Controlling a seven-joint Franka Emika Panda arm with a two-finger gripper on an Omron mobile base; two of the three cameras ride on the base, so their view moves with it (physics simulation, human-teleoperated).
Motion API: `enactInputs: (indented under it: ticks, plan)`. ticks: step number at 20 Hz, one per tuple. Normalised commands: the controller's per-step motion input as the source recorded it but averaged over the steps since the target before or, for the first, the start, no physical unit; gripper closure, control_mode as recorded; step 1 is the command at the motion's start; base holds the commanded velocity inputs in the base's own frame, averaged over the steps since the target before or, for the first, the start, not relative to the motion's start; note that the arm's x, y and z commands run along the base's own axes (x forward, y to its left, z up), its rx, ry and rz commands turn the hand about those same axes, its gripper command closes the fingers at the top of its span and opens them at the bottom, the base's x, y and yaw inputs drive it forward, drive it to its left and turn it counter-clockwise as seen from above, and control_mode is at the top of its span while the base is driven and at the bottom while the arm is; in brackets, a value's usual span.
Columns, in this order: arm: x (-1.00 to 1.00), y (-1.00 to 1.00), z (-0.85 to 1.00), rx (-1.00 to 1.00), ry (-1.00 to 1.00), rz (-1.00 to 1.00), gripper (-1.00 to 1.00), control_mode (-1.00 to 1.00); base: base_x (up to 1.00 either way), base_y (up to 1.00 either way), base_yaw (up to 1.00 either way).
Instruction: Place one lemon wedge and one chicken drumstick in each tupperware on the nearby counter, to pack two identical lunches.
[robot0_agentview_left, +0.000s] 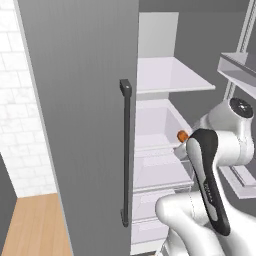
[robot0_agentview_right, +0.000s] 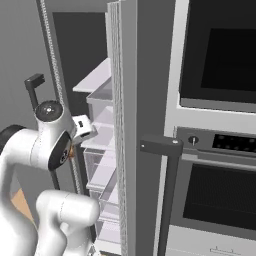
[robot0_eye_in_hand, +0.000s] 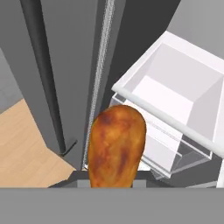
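Observation:
A browned chicken drumstick (robot0_eye_in_hand: 116, 146) stands close in the hand view, its lower end between the jaws of my gripper (robot0_eye_in_hand: 112, 183), which is shut on it. The fingers show on either side of the meat. From the left base view a small orange tip of the drumstick (robot0_agentview_left: 182, 135) shows past my forearm, in front of the open fridge's shelves. The strip of light-brown wood at the lower left, under the tiled wall, looks like the floor (robot0_agentview_left: 35, 225). The tupperware and the lemon wedge are out of view.
The grey fridge door (robot0_agentview_left: 85, 125) with its dark bar handle (robot0_agentview_left: 126, 150) stands shut on my left. White shelves and a clear drawer (robot0_eye_in_hand: 175, 100) lie ahead. A built-in oven (robot0_agentview_right: 220, 150) is to the right of the fridge.

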Motion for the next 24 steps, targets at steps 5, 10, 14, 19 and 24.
enactInputs:
  ticks: [5,10,14,19,24]
  plan:
    - [-0.78,0.00,0.22,-0.01,0.06,0.00,1.00,-1.00,0.00,0.00,0.00]
    - [-0.40,0.00,-0.02,-0.01,0.00,0.00,1.00,1.00,-0.60,0.00,0.00]
    - [0.00,0.00,0.00,0.00,0.00,0.00,1.00,1.00,-1.00,-0.02,-0.08]
    - [0.00,0.00,0.00,0.00,0.00,0.00,1.00,1.00,-1.00,-0.44,-0.19]
    - [0.00,0.00,0.00,0.00,0.00,0.00,1.00,1.00,-0.89,-0.97,-0.30]
